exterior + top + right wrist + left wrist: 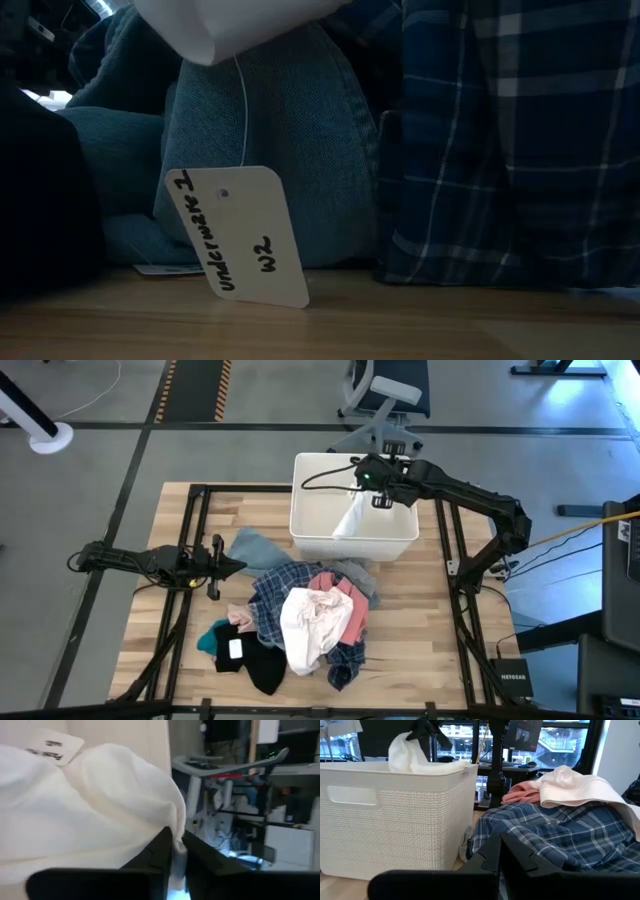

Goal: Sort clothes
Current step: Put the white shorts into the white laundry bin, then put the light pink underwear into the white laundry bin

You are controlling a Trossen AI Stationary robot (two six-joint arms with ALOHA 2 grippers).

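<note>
Right gripper hangs over the white bin, fingers pinching a white garment that dangles into it, seemingly the first one sorted. Most clothes remain piled beside the bin; left gripper waits shut nearby.

White garment hanging into the bin, mixed clothes pile heaped mid-table, plaid, pink, black, teal

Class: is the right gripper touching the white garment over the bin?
Touching. The right wrist view shows the right gripper's fingers pinching the white garment.
</note>
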